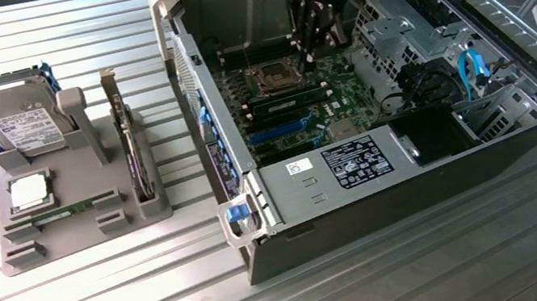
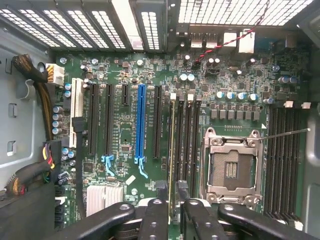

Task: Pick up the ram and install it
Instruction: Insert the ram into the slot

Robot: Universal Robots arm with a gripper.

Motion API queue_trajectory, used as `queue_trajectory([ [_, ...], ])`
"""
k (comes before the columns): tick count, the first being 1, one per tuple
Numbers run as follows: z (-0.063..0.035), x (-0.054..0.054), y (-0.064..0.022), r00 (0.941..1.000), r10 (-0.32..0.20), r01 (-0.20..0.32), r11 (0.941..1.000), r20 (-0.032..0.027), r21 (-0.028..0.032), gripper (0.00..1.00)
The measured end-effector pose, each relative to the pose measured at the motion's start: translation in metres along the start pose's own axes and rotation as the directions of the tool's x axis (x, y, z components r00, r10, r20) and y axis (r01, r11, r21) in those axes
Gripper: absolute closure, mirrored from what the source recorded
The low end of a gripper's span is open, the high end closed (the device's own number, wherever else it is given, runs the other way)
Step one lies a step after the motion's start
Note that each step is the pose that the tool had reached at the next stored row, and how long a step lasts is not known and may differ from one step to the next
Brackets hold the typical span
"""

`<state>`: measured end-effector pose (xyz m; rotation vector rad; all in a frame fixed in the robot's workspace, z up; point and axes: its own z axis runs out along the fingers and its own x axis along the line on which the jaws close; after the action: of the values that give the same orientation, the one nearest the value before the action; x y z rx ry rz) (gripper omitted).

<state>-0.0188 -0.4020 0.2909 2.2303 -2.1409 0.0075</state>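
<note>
Slatted metal table (image 1: 399,276) carries an open computer case (image 1: 368,220), lying on its side toward the exterior view's right. Well apart from it, on the exterior view's left, stands a grey fixture (image 1: 75,232). Motherboard (image 2: 125,80) lies flat on the case floor. Fixture holds a hard drive (image 1: 18,119) leaning at its far end, an upright card (image 1: 122,134) on the side nearer the case, a square silver processor chip (image 1: 27,191) and a green stick (image 1: 76,208) lying flat near the front. The arm reaches down into the far part of the case. The gripper (image 2: 171,192) is clear above the ram (image 2: 172,145), which stands on edge, in line with the memory slot farthest from the empty processor socket (image 2: 232,160) in the bank just beside it (seating depth not readable). Not clenched on the ram.
</note>
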Motion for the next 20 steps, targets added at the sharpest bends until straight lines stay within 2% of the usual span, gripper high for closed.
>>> queue_trajectory([
  [2, 0.0000, 0.000, 0.0000, 1.0000, 0.000, 0.000, 1.0000, 0.0001, 0.0000, 0.90],
  [5, -0.0001, 0.000, -0.0012, 1.0000, 0.000, 0.000, 1.0000, -0.0001, 0.0000, 0.90],
  [13, -0.0011, 0.002, -0.0429, 1.0000, 0.000, 0.000, 1.0000, -0.0001, -0.0001, 0.90],
  [16, -0.0017, 0.003, -0.0708, 1.0000, 0.000, 0.000, 1.0000, 0.0001, 0.0000, 0.90],
  [20, -0.0017, 0.003, -0.0710, 1.0000, 0.000, 0.000, 1.0000, -0.0001, 0.0000, 0.90],
])
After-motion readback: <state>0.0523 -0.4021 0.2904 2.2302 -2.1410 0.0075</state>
